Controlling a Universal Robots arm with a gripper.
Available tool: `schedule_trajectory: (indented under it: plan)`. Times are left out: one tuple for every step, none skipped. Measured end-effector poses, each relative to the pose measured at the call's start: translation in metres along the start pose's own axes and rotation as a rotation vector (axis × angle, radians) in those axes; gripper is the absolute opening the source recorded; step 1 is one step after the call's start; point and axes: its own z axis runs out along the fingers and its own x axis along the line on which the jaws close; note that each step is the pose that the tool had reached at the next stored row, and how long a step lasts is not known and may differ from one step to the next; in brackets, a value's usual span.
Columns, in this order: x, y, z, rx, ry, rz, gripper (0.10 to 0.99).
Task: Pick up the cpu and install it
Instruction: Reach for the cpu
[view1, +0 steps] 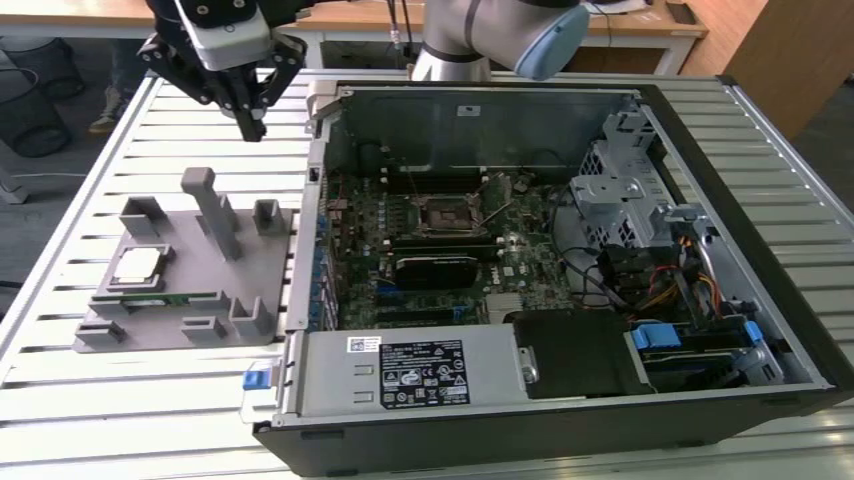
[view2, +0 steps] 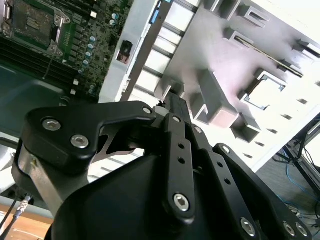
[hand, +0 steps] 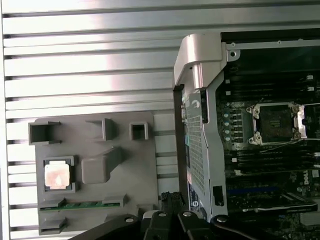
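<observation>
The gripper (view1: 252, 128) hangs above the worktop (view1: 160, 400), its fingers closed together and holding nothing. Below it, not touching it, stands the grey holder (view1: 180, 250) — the cpu (view1: 138, 266) lies flat in a square pocket there, well apart from the gripper. Just beside the cpu lies the green memory stick (view1: 158, 299). Farther from the gripper, inside the open computer case (view1: 400, 375), the black socket (view1: 445, 217) sits on the motherboard.

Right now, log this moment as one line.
gripper: shut, empty, hovering over table | cpu: seated in grey holder | socket: no cpu
</observation>
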Motion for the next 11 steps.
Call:
schedule_trajectory:
  plan:
    - [0.0031, -0.0002, 0.0000, 0.000, -0.0001, 0.000, 0.106]
    - [0.0067, -0.0005, 0.0000, 0.000, -0.0001, 0.000, 0.106]
    - [0.0104, -0.0007, 0.0000, 0.000, -0.0001, 0.000, 0.106]
    - [0.0139, -0.0008, 0.0000, 0.000, -0.0001, 0.000, 0.106]
    - [0.0175, -0.0009, 0.0001, 0.000, -0.0001, 0.000, 0.106]
    - [0.0209, -0.0009, 0.0001, 0.000, -0.0001, 0.000, 0.106]
    - [0.0244, -0.0010, 0.0001, 0.000, 0.0000, 0.000, 0.106]
    - [0.0277, -0.0011, 0.0001, 0.000, -0.0001, 0.000, 0.106]
    - [0.0310, -0.0011, 0.0001, 0.000, -0.0001, 0.000, 0.106]
    - [0.0343, -0.0011, 0.0002, 0.000, -0.0001, 0.000, 0.106]
    - [0.0374, -0.0011, 0.0002, 0.000, -0.0001, 0.000, 0.106]
